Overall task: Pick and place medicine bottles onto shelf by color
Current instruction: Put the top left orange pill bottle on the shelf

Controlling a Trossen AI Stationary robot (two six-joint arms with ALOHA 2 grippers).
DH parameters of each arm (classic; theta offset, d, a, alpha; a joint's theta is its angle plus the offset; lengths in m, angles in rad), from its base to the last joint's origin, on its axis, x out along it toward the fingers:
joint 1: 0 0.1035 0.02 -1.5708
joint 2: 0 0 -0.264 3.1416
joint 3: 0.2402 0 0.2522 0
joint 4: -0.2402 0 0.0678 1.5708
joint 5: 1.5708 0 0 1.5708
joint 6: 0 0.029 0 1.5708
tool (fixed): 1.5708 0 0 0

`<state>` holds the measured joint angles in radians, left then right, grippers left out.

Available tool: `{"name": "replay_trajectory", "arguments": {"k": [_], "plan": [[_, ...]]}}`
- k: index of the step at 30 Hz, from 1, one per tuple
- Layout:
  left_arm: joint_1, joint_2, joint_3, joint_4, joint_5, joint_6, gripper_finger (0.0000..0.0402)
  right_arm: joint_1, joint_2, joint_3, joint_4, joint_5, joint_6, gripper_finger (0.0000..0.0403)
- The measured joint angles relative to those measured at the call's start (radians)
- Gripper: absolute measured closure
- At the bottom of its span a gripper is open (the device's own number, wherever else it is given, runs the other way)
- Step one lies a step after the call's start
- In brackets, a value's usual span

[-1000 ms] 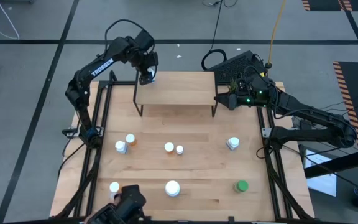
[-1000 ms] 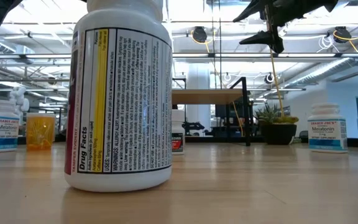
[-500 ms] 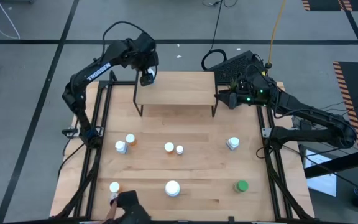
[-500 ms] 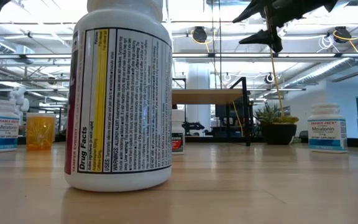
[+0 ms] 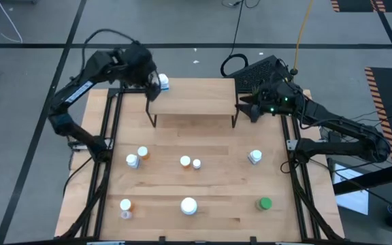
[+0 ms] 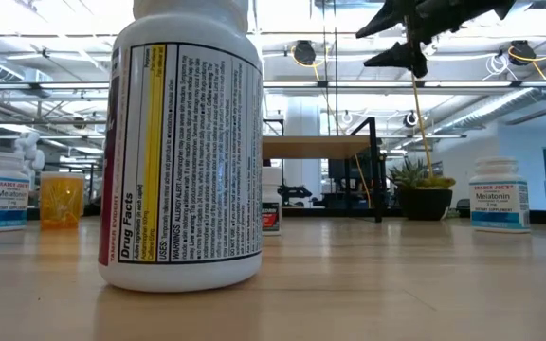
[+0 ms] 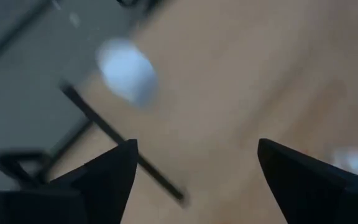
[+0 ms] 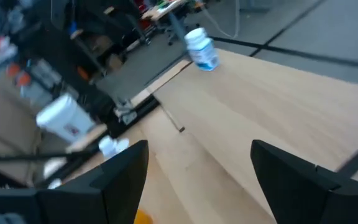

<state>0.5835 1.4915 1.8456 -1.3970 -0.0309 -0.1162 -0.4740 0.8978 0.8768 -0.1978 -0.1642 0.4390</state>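
Jaws apart beside Melatonin bottle (image 5: 164, 83)

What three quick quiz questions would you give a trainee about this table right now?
1. True or false: a blue-white bottle stands on the shelf.
2. Where is the green-capped bottle? A on the shelf; B on the tabletop; C on the floor.
3. Fill in: the left gripper is empty, its fingers ____.
Key: 1 true; 2 B; 3 open.
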Motion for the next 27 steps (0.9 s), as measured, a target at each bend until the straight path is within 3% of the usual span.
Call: {"name": "replay_trajectory", "arguments": {"k": [5, 13, 21, 27], "plan": [[-0.185, -0.152, -0.23, 0.006, -0.041, -0.189, 0.0083, 0.04, 0.0, -0.001, 0.0, 0.004, -0.113, 0.0124], [-0.401, -0.335, -0.617, 0.124, -0.067, -0.456, 0.0103, 0.05, 0.0, -0.094, 0.082, 0.063, -0.122, 0.0124], [-0.491, -0.331, -0.917, 0.284, -0.021, -0.636, 0.0101, 0.05, 0.0, -0.216, 0.344, 0.043, -0.079, 0.0124], [-0.496, -0.299, -1.025, 0.387, -0.017, -0.704, 0.0091, 0.051, 0.0, -0.233, 0.411, 0.032, -0.083, 0.0124]]}}
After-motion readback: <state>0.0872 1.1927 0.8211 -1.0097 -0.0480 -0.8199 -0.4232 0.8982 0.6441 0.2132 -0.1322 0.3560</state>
